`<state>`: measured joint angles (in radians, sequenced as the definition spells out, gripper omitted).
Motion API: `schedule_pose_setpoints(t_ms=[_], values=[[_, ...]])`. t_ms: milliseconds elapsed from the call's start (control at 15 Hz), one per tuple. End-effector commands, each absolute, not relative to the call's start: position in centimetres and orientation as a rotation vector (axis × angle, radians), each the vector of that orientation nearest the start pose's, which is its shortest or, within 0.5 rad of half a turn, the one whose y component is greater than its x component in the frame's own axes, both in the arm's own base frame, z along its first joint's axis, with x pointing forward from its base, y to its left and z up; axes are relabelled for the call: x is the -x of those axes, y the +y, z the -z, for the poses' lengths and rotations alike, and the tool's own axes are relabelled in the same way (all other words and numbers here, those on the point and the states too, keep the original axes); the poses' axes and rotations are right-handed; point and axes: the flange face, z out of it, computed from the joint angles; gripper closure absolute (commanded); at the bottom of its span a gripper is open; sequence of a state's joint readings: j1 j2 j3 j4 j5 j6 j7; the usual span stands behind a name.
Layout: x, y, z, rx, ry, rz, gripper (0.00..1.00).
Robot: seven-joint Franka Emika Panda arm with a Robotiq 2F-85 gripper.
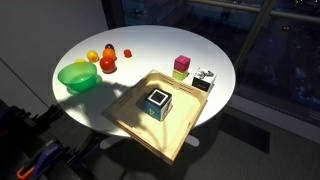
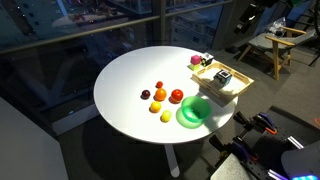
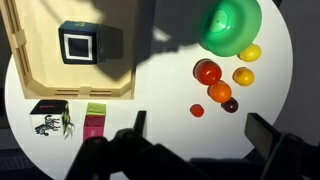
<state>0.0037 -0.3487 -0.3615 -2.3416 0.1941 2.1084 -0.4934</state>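
Note:
My gripper hangs open high above the round white table, with nothing between its dark fingers. Closest below it lies a small red fruit, part of a cluster with a dark plum, an orange, a red fruit and two yellow ones. A green bowl sits just beyond the cluster. A black-and-white cube rests inside a wooden tray. In the first exterior view the gripper is out of sight.
Beside the tray lie a green block, a pink block and a black-and-white block. The tray overhangs the table edge. Bowl and fruit sit opposite. Dark windows surround the table.

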Motion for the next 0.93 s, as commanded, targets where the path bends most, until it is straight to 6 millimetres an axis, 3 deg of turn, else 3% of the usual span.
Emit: schedule_pose_setpoints(t_ms=[0,867], values=[[-42.85,-15.87,-47.18,2.895,-0.083,0.289,0.00],[-42.87,-15.66,-47.37,2.895,-0.091,0.312,0.00]])
